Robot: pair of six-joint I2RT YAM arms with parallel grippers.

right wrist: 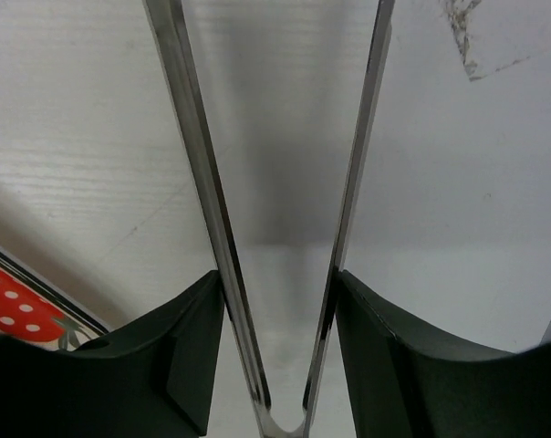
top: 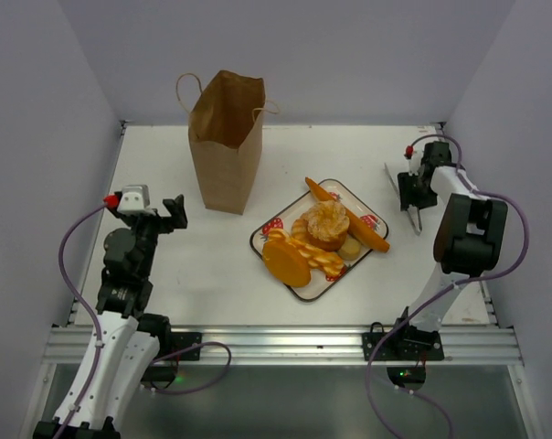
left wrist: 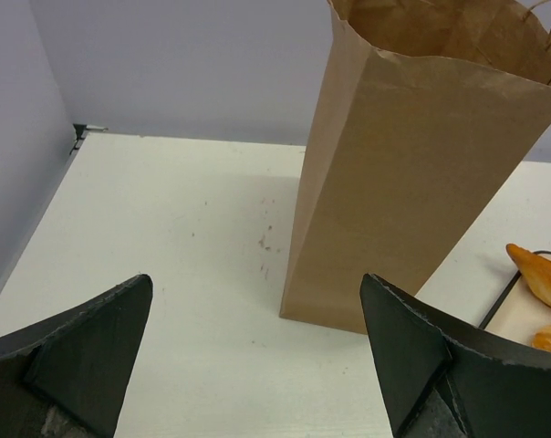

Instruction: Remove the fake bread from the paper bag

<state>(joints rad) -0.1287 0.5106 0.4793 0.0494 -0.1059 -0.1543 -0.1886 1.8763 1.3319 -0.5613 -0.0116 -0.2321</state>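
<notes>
The paper bag [top: 226, 142] stands upright and open-topped at the back left; it fills the right side of the left wrist view [left wrist: 412, 173]. The fake bread [top: 322, 240], several glossy orange pieces, lies piled on a strawberry-printed tray [top: 272, 225]; one piece shows at the left wrist view's right edge [left wrist: 540, 274]. My left gripper [top: 162, 212] is open and empty, left of the bag and well above the table. My right gripper [top: 413, 190] is half open around metal tongs [right wrist: 198, 182], whose two arms spread out over the table [right wrist: 280, 301].
The tray's corner shows at the lower left of the right wrist view [right wrist: 20, 306]. Grey walls close the table on the left, back and right. The tongs' tips [top: 419, 219] point towards the back wall.
</notes>
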